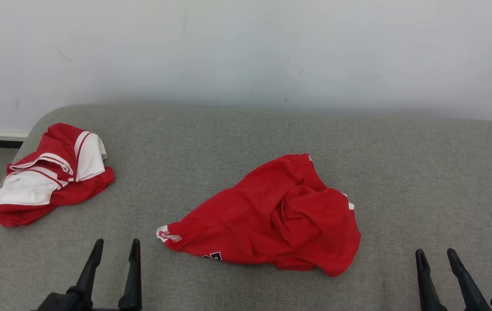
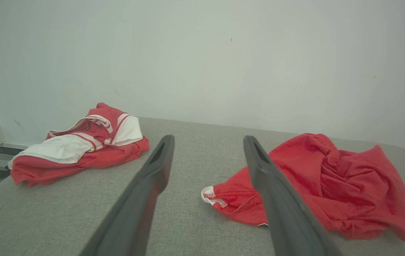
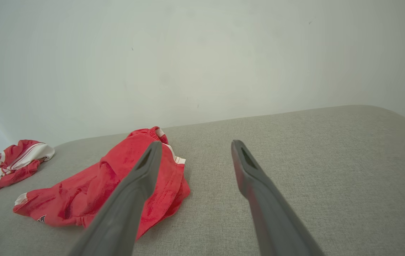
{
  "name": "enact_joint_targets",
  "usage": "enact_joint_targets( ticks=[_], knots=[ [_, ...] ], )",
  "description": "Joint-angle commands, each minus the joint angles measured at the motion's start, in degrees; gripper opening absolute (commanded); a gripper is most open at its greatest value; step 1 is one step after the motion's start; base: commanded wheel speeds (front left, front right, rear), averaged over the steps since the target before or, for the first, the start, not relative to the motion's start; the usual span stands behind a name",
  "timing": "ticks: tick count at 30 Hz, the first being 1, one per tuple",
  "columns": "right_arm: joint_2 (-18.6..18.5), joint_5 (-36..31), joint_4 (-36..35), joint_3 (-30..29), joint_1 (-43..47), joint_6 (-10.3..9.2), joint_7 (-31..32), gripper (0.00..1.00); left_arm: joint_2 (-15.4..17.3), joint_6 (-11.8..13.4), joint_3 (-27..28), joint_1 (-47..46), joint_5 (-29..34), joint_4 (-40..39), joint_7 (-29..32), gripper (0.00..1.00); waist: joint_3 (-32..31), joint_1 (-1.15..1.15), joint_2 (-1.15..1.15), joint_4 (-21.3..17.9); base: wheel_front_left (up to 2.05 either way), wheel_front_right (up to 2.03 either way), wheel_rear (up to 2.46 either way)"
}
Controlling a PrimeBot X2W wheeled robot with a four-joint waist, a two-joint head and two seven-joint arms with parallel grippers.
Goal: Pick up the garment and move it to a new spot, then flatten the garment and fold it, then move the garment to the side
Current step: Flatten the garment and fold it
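Shorts (image 1: 271,216): long axis ran 8 to 2 o'clock; lay at 2 o'clock of the nearer left gripper (image 1: 116,242)
Grip: left gripper and right gripper (image 1: 435,252) both wide; empty

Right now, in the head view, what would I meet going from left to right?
Striped garment → left end effector → red garment → right end effector.

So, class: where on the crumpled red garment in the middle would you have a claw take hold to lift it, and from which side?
Probably the raised folds on the right half of the garment, from above: they stand up off the grey surface, giving the open right claw a ridge to pinch. The white-trimmed corner lies flat, harder to pinch.
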Motion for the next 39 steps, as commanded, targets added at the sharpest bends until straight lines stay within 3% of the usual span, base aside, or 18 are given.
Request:
enact_joint_targets(
  ticks=[1,9,23,29,30,31,39],
  knots=[
    [-0.7,0.4,0.9,0.7,-0.5,0.03,-0.3,1.00,0.2,-0.2,-0.3,0.5,0.4,0.1,0.0,1.00,0.1,0.00,0.00,0.3,0.00,0.00,0.00],
    [-2.8,1.2,6.7,5.1,-5.2,0.03,0.7,1.00,0.1,-0.3,-1.7,-1.1,0.0,0.3,0.0,1.00,1.3,0.00,0.00,2.1,0.00,0.00,0.00],
    [-5.0,3.8,26.8,13.0,-18.0,0.03,3.3,1.00,-0.1,-0.2,-3.3,-3.6,-0.7,1.1,0.0,1.00,4.7,0.00,0.00,8.2,0.00,0.00,0.00],
    [-4.6,8.0,33.4,17.1,-21.0,0.03,3.1,1.00,-0.2,-0.2,-3.4,-4.0,-1.0,1.3,0.0,1.00,5.2,0.00,0.00,9.9,0.00,0.00,0.00],
    [-4.6,8.8,33.7,17.9,-21.5,0.03,2.6,0.41,-0.2,-0.3,-3.4,-4.0,-1.1,1.3,0.0,1.00,5.2,0.00,0.00,10.0,0.00,0.00,0.00],
    [-4.7,9.6,33.9,18.5,-21.9,0.02,2.1,0.00,-0.2,-0.3,-3.4,-4.0,-1.1,1.3,0.0,1.00,5.2,0.00,0.00,10.1,0.00,0.00,0.00],
    [-7.0,13.1,29.3,23.0,-22.1,0.03,-0.2,0.00,-0.2,-0.2,-2.5,-3.2,-1.4,1.4,0.0,1.00,4.3,0.00,0.00,9.2,0.00,0.00,0.00]
  ],
)
